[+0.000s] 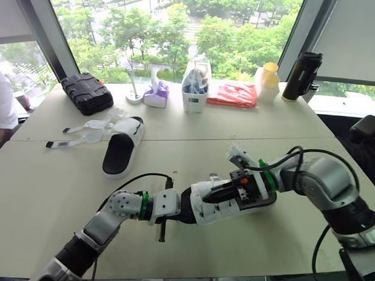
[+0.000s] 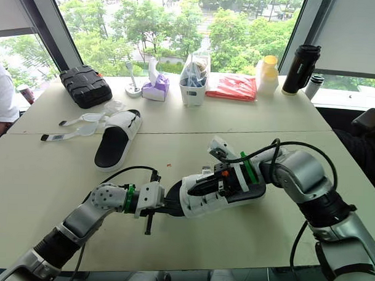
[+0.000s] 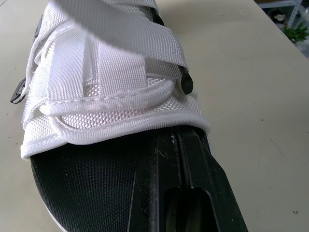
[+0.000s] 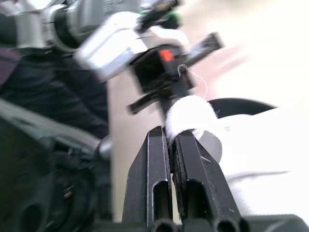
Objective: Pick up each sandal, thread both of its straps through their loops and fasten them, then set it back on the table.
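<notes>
A white-strapped sandal with a black footbed (image 1: pixel 231 202) lies on the middle of the table between both grippers. My left gripper (image 1: pixel 184 209) is shut on nothing, resting on the black sole at one end of it; in the left wrist view its fingers (image 3: pixel 193 183) lie pressed together along the footbed, reaching under the woven straps (image 3: pixel 111 72). My right gripper (image 1: pixel 226 191) is shut on the tip of a white strap (image 4: pixel 190 113) above the sandal's upper. The second sandal (image 1: pixel 122 147) lies on the table at the far left, its two straps (image 1: pixel 77 136) spread loose.
Along the far edge stand a black case (image 1: pixel 86 92), a tissue box (image 1: pixel 156 95), a white container (image 1: pixel 195 91), a red bag (image 1: pixel 233 93), a yellow-capped bottle (image 1: pixel 268 81) and a black flask (image 1: pixel 300 75). A person (image 1: pixel 1 106) sits at the left.
</notes>
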Motion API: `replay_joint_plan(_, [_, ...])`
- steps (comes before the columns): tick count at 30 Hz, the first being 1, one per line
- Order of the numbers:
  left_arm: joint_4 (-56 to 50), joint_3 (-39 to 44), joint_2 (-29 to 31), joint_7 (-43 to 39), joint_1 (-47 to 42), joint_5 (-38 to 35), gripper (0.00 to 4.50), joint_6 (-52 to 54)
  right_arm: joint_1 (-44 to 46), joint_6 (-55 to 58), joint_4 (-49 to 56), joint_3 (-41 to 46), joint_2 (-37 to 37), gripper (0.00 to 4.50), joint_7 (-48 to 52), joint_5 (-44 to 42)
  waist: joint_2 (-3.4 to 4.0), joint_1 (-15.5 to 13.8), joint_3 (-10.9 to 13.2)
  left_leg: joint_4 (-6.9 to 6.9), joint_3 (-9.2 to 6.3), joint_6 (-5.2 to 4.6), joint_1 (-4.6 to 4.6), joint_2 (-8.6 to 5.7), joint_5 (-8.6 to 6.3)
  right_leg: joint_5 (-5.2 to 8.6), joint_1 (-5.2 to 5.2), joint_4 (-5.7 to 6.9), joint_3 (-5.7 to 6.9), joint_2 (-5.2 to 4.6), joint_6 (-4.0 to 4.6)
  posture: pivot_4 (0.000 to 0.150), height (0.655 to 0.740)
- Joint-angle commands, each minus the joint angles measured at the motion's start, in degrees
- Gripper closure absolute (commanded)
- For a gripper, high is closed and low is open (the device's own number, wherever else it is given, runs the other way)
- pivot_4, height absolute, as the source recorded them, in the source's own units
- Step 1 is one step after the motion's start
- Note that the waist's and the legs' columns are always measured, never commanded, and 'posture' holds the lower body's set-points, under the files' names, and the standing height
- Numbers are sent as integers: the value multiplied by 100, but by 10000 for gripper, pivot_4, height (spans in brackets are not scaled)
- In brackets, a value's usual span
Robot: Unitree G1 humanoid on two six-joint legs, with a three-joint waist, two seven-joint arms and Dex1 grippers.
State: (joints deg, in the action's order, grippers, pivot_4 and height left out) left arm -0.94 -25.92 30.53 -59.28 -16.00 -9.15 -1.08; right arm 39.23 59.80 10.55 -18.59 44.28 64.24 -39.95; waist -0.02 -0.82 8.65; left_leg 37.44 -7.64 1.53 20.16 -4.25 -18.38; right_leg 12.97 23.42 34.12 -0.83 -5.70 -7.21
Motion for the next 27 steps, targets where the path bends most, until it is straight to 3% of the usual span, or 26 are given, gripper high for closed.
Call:
replay_joint_plan(1, [887,-566,234,-35,431,851,45000,374,290,-366,-284,155,-238,44541,-217,378,2,6,-2,0,0,0,-4,0,0,0,-2,1,0,1,0,1500,7400])
replay_joint_plan(8, [819,-583,276,-9,505,880,45000,387,295,-534,-679,110,-473,44541,-186,744,3,9,-4,-1,0,3,-22,1,2,-3,-16,4,-1,2,4,1500,7400])
replay_joint_plan(11, [793,-567,279,5,531,867,45000,405,286,-543,-793,132,-500,35700,-178,807,5,11,-7,-2,1,3,-34,2,2,-3,-26,5,-1,3,5,1500,7400])
replay_joint_plan(17, [766,-520,262,35,559,824,45000,447,286,-728,-944,191,-655,5001,-330,1036,5,9,-12,-21,2,3,-61,2,2,-1,-46,2,-3,3,4,1500,7400])
replay_joint_plan(27, [750,-468,266,51,574,791,45000,464,549,-1071,-1519,126,-1018,5001,-429,1572,9,15,-15,-22,2,3,-66,2,2,-1,-48,3,-4,4,5,1500,7400])
